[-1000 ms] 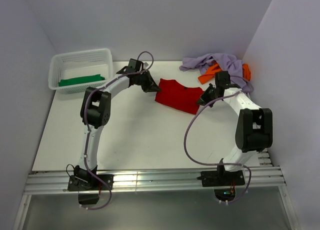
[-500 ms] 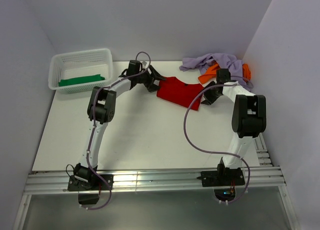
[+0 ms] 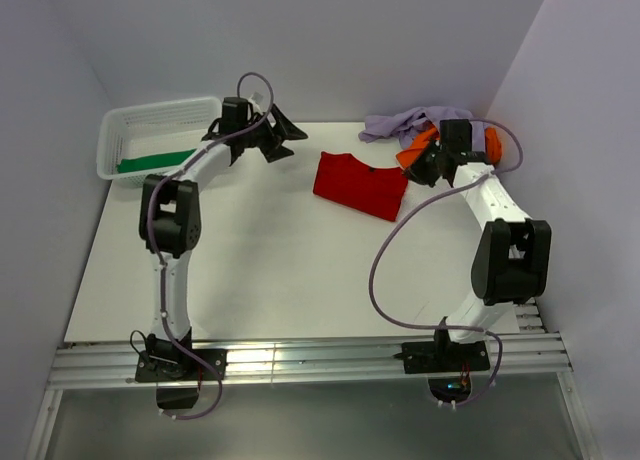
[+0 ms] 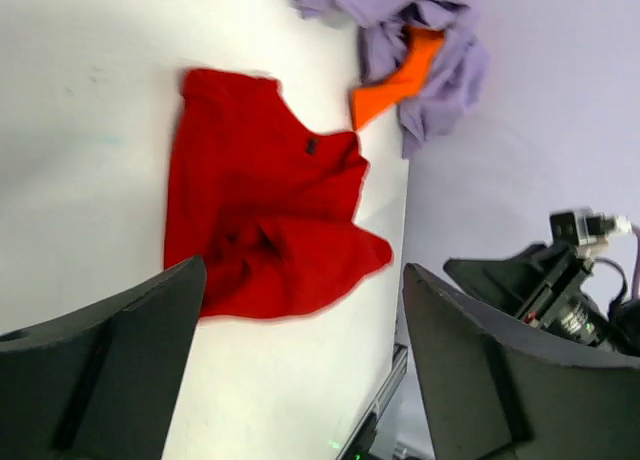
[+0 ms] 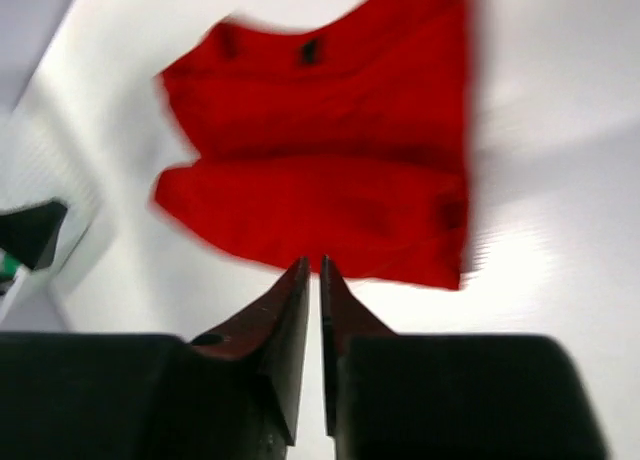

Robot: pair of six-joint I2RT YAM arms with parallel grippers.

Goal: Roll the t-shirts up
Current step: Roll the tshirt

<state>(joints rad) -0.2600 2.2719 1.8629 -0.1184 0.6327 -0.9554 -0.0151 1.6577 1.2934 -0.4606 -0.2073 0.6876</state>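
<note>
Top view, red t-shirt (image 3: 358, 185): lies on the worktop (image 3: 260, 270) between the two arms, loosely doubled over, and neither arm touches it.
Top view, left pincer (image 3: 275, 137): raised near the white basket (image 3: 160, 110), apart from the red cloth.
Top view, right pincer (image 3: 428, 166): just beside the orange t-shirt (image 3: 405, 158) and the lavender t-shirt (image 3: 420, 120), which are heaped in the far right corner. Its jaws cannot be read from here.
Top view, green t-shirt (image 3: 150, 163): lies in the basket as a narrow strip, so it is probably finished.
Left wrist view, left pincer (image 4: 300, 280): released, with the fingers (image 4: 120, 370) spread wide and nothing between them.
Left wrist view, red t-shirt (image 4: 260, 220): the collar end is fairly flat, while the nearer end is bunched into ridges with one corner sticking out.
Right wrist view, right pincer (image 5: 321, 280): almost clenched, with only a thin slit between the fingers, and grasping nothing.
Right wrist view, red t-shirt (image 5: 320, 170): blurred, with a fold running across its middle.
Step, judged: the red shirt needs flattening before it can be rolled.
How to do it well: open the right pincer first. Pinch the two corners of one edge, one per arm, and draw them apart until the ridges vanish. Then roll with both arms level, so the roll stays even and clear of the heap.
</note>
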